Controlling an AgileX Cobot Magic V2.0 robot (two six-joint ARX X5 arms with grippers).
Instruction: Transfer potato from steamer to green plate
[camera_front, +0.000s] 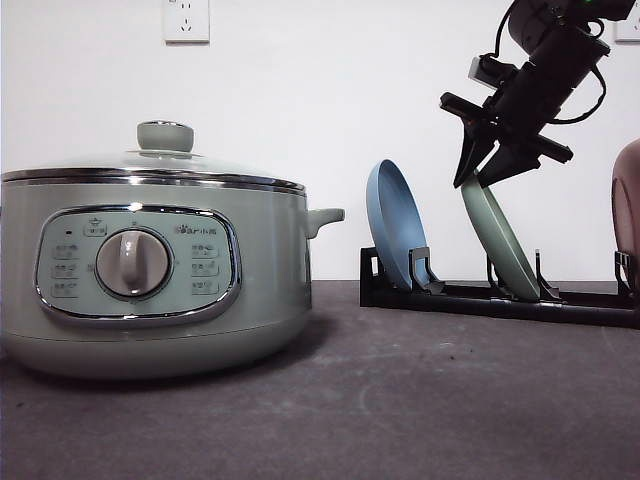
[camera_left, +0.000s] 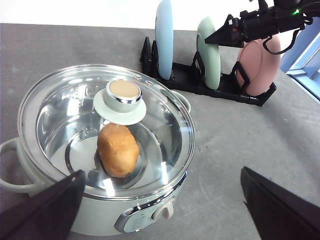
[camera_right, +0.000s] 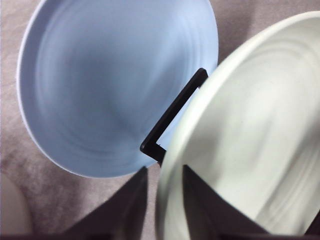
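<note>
A sage-green steamer (camera_front: 150, 275) sits on a dark grey bench (camera_front: 400, 400), its glass lid (camera_left: 107, 132) on. Through the lid, the potato (camera_left: 117, 150) lies on the steel floor of the pot, roughly in the middle and just below the lid knob (camera_left: 124, 91). Well apart from it, a black rack (camera_front: 500, 298) holds three plates on edge: blue (camera_front: 395, 232), green (camera_front: 498, 240), then pink (camera_left: 260, 67).

The right gripper (camera_right: 159, 200) has its jaws straddling the top rim of the green plate, one on each face, not visibly clamped. The left gripper (camera_left: 160, 210) hovers in front of the steamer, jaws spread wide and holding nothing.

The plate looks stiff, smooth and likely slippery, so a firm pinch on the raised rim seems best. The potato looks firm, fairly heavy and apt to roll; grasping across its narrow middle should suit, once the lid is lifted.
</note>
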